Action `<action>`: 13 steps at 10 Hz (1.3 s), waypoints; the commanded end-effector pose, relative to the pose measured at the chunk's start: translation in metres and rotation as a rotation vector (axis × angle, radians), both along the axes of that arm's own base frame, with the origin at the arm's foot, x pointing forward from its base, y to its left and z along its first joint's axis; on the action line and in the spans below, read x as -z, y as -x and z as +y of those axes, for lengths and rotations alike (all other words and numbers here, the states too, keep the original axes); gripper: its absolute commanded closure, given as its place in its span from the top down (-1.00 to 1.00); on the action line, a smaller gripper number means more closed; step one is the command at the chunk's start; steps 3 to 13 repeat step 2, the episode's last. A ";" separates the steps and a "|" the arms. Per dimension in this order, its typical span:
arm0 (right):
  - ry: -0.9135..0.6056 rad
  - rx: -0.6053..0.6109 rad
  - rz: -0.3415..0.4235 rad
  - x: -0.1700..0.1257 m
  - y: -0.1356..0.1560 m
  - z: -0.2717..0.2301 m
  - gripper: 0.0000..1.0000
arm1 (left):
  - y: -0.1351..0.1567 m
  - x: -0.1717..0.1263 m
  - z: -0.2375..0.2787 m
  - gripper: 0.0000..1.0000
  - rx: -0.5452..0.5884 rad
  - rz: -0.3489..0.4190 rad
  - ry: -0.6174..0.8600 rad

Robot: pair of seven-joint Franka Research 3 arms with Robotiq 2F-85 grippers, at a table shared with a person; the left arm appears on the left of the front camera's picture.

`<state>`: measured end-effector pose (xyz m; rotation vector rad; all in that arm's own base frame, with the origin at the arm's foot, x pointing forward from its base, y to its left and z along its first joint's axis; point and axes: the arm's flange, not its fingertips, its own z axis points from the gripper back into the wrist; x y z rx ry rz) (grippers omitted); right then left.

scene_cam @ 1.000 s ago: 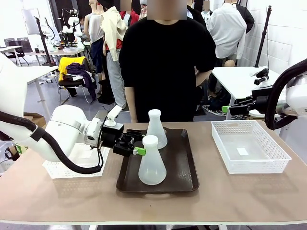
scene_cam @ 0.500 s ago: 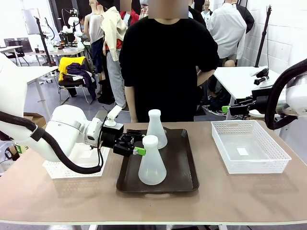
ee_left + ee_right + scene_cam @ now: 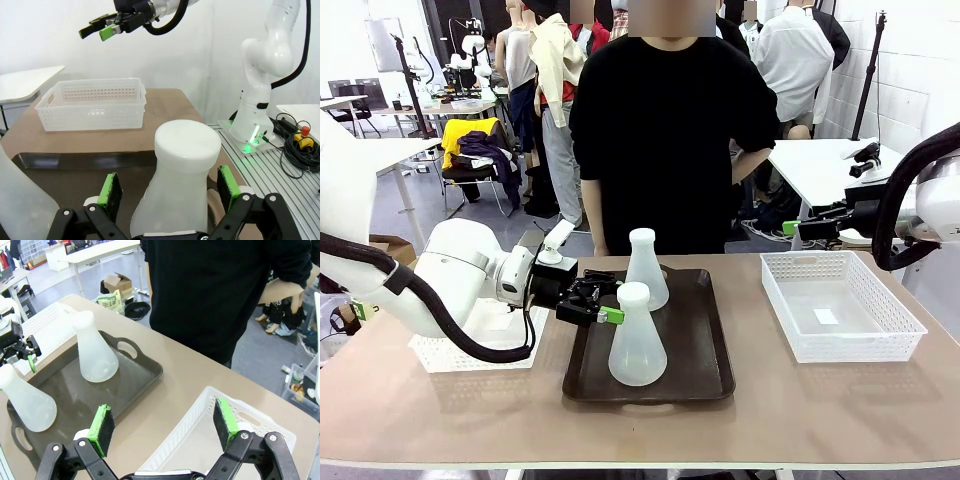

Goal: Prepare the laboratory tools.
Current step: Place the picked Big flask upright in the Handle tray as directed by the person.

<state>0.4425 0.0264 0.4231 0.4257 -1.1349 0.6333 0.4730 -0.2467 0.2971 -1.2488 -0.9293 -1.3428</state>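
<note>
While both flasks stand on the tray (image 3: 695, 345), the left gripper (image 3: 603, 302) straddles the near flask's (image 3: 637, 340) neck, spread. The right gripper (image 3: 165, 427) hangs spread above a basket (image 3: 200, 435).

- The front view looks down at a slant across the table (image 3: 840, 400) from the robot's side toward the standing person (image 3: 670, 130), at middle distance.
- The left wrist view sits very close behind the near flask (image 3: 180, 185), facing sideways across the tray (image 3: 75, 162) toward the white basket (image 3: 92, 102).
- The right wrist view looks down from above that basket (image 3: 200, 435).
- All three share the tray and flasks.
</note>
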 end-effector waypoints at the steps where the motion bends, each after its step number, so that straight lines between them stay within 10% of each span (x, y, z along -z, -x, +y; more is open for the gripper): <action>1: 0.003 0.002 0.006 0.001 0.001 0.000 1.00 | -0.001 -0.001 -0.001 1.00 -0.002 -0.014 0.007; 13: 0.003 0.002 0.006 0.001 0.001 0.000 1.00 | -0.001 -0.001 -0.001 1.00 -0.002 -0.014 0.007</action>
